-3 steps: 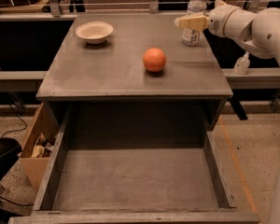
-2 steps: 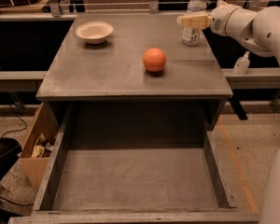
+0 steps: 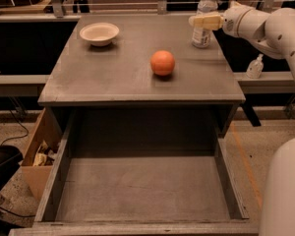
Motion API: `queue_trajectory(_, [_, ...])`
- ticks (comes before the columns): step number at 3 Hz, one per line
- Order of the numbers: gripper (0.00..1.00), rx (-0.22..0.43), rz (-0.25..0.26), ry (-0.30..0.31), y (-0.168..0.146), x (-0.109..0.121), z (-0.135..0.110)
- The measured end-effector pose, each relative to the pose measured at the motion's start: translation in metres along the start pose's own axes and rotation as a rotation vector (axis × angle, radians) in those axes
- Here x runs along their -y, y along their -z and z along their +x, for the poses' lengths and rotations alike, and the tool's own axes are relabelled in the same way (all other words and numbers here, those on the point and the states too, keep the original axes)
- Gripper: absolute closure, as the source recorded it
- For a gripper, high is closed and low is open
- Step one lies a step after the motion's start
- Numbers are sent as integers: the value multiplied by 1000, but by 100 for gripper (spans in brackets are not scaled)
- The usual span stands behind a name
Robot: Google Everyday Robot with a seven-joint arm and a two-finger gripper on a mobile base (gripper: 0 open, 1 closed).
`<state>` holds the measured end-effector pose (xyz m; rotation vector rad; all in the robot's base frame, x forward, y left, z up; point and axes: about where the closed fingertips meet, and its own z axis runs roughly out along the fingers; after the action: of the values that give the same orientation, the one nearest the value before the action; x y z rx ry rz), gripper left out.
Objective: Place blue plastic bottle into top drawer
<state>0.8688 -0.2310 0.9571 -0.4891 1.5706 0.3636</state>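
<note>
Blue plastic bottle (image 3: 207, 5) stands upright at the far right corner of the table (image 3: 113, 75), right behind the tool (image 3: 205, 21). The tool crosses the bottle's body just above the label. The tool is open, not clenched on the bottle, but from my seat I cannot tell whether it touches it at all. I judge the bottle light and thin-walled: the ribbed plastic should give under a hard squeeze, and its smooth skin could let it slip or twist. It is tall on a narrow foot, so a sideways nudge could topple it. How much water it holds I cannot make out. I would take it around the ribbed middle, about where the tool sits now. I would stay below the shoulder and off the white cap, with moderate pressure only. The top drawer (image 3: 137, 188) lies pulled open well below the tool and nearer to me, its flat bottom bare. An orange ball (image 3: 162, 63) rests left of the tool and closer to me, near the straight line to the drawer, so I would carry the bottle high over it.
</note>
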Motion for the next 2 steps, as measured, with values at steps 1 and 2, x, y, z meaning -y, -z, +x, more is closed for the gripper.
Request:
queue_trajectory(1, [0,8,4,7,-4,8,0])
queue_trajectory(2, [0,12,-10,-2,-16,8,3])
